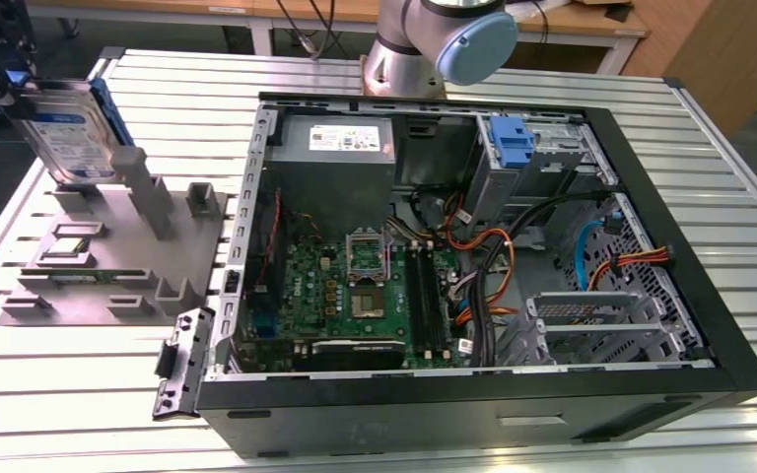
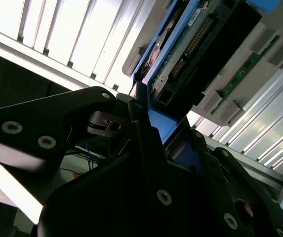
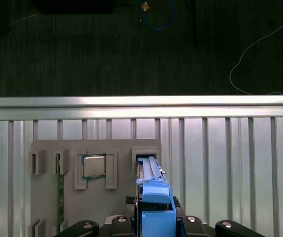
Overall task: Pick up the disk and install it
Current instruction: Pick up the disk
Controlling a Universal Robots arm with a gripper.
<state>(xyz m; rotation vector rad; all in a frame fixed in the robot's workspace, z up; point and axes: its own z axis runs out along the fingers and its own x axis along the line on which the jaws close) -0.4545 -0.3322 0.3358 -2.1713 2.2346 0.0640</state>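
Observation:
The disk (image 1: 74,133) stands on edge at the exterior view's far left, a silver-grey drive with a white and blue label in a blue carrier. My gripper (image 1: 13,89) is shut on its upper edge. The lower end of the disk sits at the upright slot of the grey parts fixture (image 1: 103,246); I cannot tell whether it rests in the slot or hangs just above it. In the first wrist view the blue carrier of the disk (image 3: 154,200) runs between my gripper (image 3: 153,224) fingers toward the slot. In the second wrist view the black fingers (image 2: 141,106) clamp the disk (image 2: 181,54) by its blue frame.
The fixture also holds a processor chip (image 3: 94,166) and a memory stick (image 3: 60,190). An open computer case (image 1: 694,325) lies to the exterior view's right, with motherboard (image 1: 352,286), an upright blue latch (image 1: 511,143) on a grey cage, and a metal drive bay (image 1: 595,320). The arm's base (image 1: 418,49) stands behind the case.

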